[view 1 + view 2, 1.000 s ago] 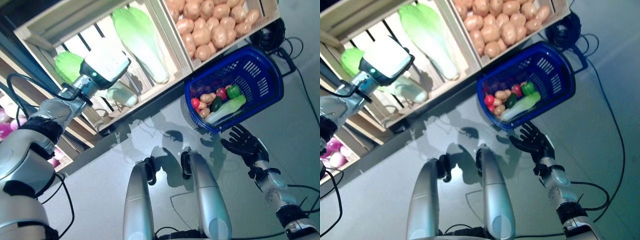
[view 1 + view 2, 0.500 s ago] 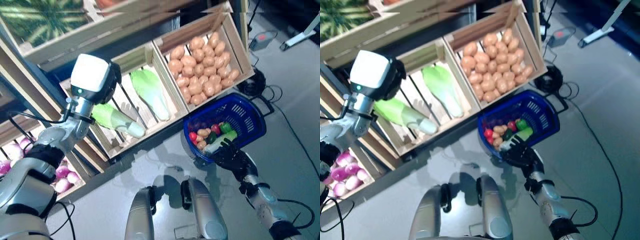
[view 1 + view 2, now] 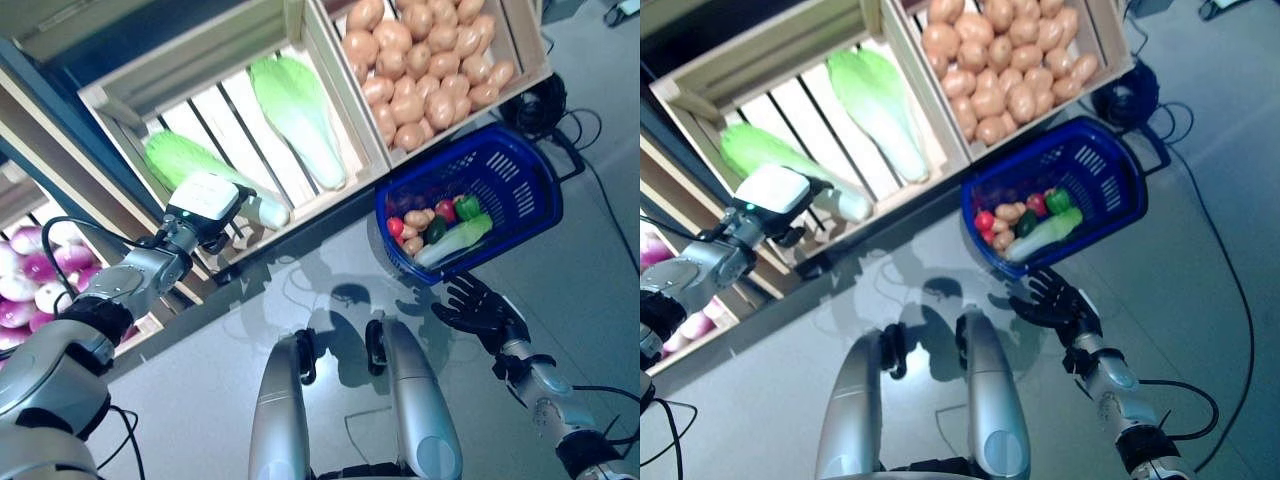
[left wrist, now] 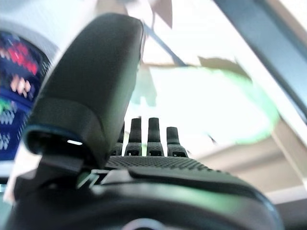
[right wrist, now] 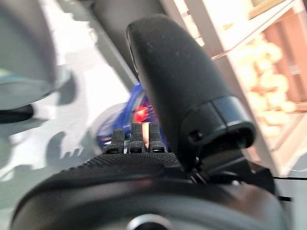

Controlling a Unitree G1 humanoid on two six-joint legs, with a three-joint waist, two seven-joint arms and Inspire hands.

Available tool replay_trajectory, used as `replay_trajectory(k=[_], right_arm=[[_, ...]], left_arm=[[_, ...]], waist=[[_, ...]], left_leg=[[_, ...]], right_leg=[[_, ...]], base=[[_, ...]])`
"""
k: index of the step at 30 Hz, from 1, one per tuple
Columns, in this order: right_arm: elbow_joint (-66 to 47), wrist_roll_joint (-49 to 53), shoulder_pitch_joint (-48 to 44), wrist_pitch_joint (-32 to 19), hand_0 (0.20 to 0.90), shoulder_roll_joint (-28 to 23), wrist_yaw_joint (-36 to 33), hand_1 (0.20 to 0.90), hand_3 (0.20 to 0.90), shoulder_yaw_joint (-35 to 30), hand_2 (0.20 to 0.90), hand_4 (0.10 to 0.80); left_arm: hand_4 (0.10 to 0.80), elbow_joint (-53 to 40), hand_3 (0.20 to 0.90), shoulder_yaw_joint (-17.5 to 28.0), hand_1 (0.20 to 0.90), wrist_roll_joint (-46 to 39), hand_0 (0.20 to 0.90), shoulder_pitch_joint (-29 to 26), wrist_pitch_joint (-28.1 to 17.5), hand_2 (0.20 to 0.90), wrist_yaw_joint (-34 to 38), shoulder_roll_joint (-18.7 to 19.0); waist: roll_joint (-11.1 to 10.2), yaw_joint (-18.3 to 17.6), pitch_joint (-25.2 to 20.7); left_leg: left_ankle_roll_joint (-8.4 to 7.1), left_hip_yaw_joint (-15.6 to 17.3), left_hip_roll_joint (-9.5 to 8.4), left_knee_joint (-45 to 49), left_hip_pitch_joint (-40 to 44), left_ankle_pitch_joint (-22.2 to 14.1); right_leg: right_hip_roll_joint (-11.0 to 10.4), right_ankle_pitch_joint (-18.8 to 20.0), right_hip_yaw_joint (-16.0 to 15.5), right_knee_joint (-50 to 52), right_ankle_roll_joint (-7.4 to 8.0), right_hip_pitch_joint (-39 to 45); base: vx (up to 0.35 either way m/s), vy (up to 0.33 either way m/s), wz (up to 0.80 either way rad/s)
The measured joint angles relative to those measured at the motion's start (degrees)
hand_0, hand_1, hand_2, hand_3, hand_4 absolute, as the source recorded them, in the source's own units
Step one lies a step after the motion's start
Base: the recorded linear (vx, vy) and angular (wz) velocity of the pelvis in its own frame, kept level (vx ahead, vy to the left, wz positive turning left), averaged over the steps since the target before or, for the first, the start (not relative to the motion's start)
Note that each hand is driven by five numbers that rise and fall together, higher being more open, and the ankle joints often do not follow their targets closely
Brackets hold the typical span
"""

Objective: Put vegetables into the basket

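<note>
A blue plastic basket (image 3: pixel 512 166) stands on the floor below the crates. It holds a red tomato (image 3: pixel 444 211), a green pepper (image 3: pixel 466 208), small potatoes and a pale green cabbage (image 3: pixel 455 240). My right hand (image 3: pixel 478 308) hovers open just in front of the basket, fingers spread, holding nothing. My left hand (image 4: pixel 144 160) reaches to the front of a slatted crate, fingers straight, pointing at a green napa cabbage (image 3: pixel 190 160) lying there. Whether it touches the cabbage is hidden behind the wrist. A second napa cabbage (image 3: pixel 295 105) lies further right in that crate.
A wooden crate of potatoes (image 3: pixel 420 60) sits above the basket. Purple onions (image 3: pixel 30 285) fill a lower crate at the far left. The slatted cabbage crate (image 3: pixel 330 190) has a raised front edge. Black cables (image 3: pixel 545 105) coil on the grey floor behind the basket.
The head camera has swung, shifting the whole picture. My left arm has come down from above the crate to its front edge. My right hand now sits clear of the basket rim.
</note>
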Motion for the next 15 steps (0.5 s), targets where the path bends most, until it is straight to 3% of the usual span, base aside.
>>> replay_trajectory(k=[8,15], right_arm=[[0.5,2.3,-2.7,-0.2,0.9,-0.9,0.0,0.9,0.9,0.1,0.9,0.8],[0.6,2.3,-2.6,-0.3,0.9,-1.0,0.0,0.9,0.9,0.2,0.9,0.8]], left_arm=[[0.8,-0.4,0.9,-2.5,0.9,2.3,0.9,-6.5,2.1,0.9,1.7,0.1],[0.8,0.8,0.9,-3.1,0.9,7.3,0.9,-7.1,2.2,0.9,5.8,0.1]], waist=[[-0.3,-0.1,0.7],[-0.3,-0.1,0.7]], left_leg=[[-0.15,-0.9,0.85,3.4,-7.1,0.1],[-0.43,-0.9,0.9,2.2,-7.3,0.3]], right_leg=[[0.3,0.4,-0.7,2.8,-0.67,-6.7],[0.4,0.4,-0.8,2.0,-0.81,-7.1]], base=[[-0.043,-0.006,0.0],[0.0,0.0,0.0]])
